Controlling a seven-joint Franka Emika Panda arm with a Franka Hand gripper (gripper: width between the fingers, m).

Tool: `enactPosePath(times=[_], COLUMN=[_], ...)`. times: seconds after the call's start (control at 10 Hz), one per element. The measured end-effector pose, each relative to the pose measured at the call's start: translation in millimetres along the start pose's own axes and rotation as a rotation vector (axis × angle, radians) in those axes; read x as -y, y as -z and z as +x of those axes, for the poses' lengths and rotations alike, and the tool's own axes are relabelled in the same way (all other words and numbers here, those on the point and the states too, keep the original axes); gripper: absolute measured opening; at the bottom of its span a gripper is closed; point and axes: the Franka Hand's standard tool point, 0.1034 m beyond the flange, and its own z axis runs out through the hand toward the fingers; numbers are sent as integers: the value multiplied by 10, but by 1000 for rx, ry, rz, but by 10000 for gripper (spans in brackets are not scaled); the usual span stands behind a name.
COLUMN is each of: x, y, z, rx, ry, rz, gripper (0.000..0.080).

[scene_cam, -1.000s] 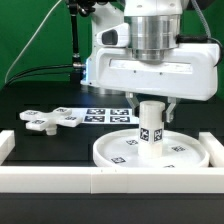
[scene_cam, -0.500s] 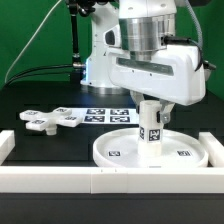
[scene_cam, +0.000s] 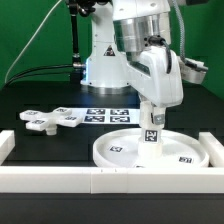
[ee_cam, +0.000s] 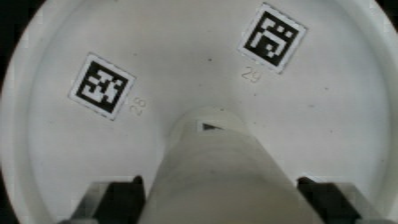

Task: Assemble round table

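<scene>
The round disc (scene_cam: 115,152) lies flat on the table, rim up, with tags on its face. The short cylinder leg (scene_cam: 152,126) stands upright at its middle. My gripper (scene_cam: 152,106) comes straight down on the leg and is shut on its upper part. In the wrist view the leg (ee_cam: 222,165) runs between the two dark fingers (ee_cam: 118,196), which press on its sides, with my gripper (ee_cam: 222,200) over the disc (ee_cam: 169,50). The flat cross-shaped base (scene_cam: 50,119) lies on the table towards the exterior view's left, apart from the disc.
The marker board (scene_cam: 105,113) lies behind the disc. The long white border rail (scene_cam: 100,182) runs along the front, with raised ends at both sides. The arm's base (scene_cam: 100,65) stands at the back.
My hand has turned about its vertical axis over the leg, its broad face swinging round to the exterior view's right. The leg stays upright on the disc in the same spot.
</scene>
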Motion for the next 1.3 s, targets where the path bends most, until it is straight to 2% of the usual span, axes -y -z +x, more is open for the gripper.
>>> enactPosePath(times=[0.2, 0.3, 0.4, 0.5, 0.6, 0.8, 0.9, 1.3], x=[-1, 2, 0, -46, -174, -446, -507, -509], y=[-4, 0, 76, 215, 330, 533, 615, 592], z=[-5, -10, -52, -108, -106, 7, 79, 70], rx=[0, 0, -5, -5, -3, 12, 21, 20], ry=[5, 13, 98, 162, 210, 241, 268, 303], rz=[-1, 0, -2, 11, 19, 41, 58, 56], gripper=[610, 638, 646, 646, 646, 649, 649, 649])
